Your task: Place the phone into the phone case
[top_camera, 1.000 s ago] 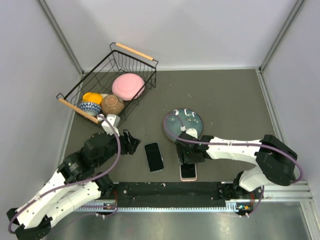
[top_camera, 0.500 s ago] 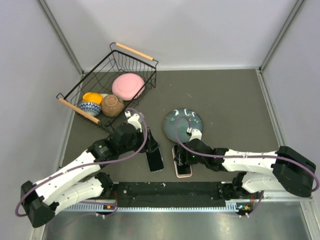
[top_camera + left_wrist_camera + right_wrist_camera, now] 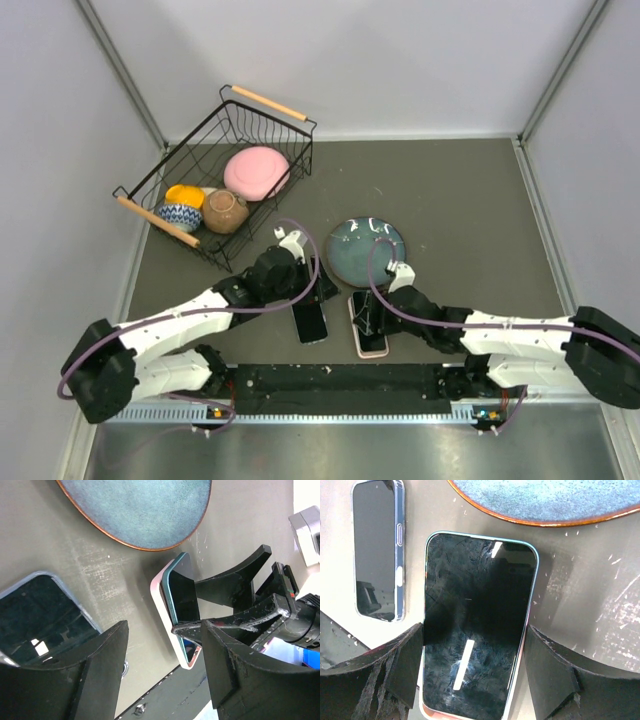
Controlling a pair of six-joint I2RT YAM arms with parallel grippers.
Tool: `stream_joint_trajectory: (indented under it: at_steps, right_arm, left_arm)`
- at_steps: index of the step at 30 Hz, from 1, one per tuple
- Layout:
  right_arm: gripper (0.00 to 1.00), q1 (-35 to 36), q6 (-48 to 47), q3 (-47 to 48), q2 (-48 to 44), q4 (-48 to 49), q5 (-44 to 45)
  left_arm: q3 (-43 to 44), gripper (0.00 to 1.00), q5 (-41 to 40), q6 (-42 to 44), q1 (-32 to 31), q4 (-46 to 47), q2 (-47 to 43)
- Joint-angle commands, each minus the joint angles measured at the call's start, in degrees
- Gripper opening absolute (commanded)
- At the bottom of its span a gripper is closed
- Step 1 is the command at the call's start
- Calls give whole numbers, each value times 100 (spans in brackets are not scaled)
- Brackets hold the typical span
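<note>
The phone (image 3: 373, 338) is a dark slab with a teal edge (image 3: 171, 596), near the table's front. It lies tilted on a pink-edged phone case (image 3: 428, 710), its far end raised and its near end low over the case (image 3: 159, 594). My right gripper (image 3: 474, 630) is shut on the phone's long sides (image 3: 368, 316). My left gripper (image 3: 165, 645) is open and empty. It hovers just left of the phone, partly above another dark slab.
A second dark slab with a clear rim (image 3: 310, 322) lies left of the phone (image 3: 375, 550). A teal plate (image 3: 365, 250) sits just behind. A wire basket (image 3: 268, 101) with several bowls stands at the back left. The arms' base rail runs along the front.
My left arm has swung right, from the table's left side to just beside the phone, its jaws narrowing slightly. The right gripper has stayed low, and phone and case have shifted a little left and back.
</note>
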Motion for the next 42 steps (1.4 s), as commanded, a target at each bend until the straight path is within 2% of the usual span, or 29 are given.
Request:
stream_joint_trajectory:
  at_steps: [1,22,25,28,31,32,33,37,42]
  right_arm:
    - [41,73,67,-261,-411,111,40]
    - [40,73,243,-701,-1079,550,41]
    - [43,73,322,-771,-1106,673,23]
    - [50,73,357,-815,-1088,700,5]
    - [67,73,366,-798,-1097,657,14]
    - [71,73,366,-789,-1097,535,58]
    - [73,73,392,-754,-1123,438,93]
    - [84,73,454,-518,-1377,-247,181]
    - [88,73,717,-95,-1931,-1739,435]
  left_arm:
    - [-28,64,373,-278,-32,1200,387]
    - [-72,60,874,-1025,-428,3098,2540]
    - [-107,55,1111,-1157,-454,3467,2786]
    - [-142,45,1296,-1219,-463,3714,2945]
    - [-133,32,1428,-1167,-463,3811,2998]
    - [-125,25,1454,-1140,-463,3811,2989]
    - [-124,23,1455,-1088,-463,3811,2989]
    - [-107,18,1507,-912,-463,3758,2936]
    - [-116,17,1595,-675,-463,3820,2927]
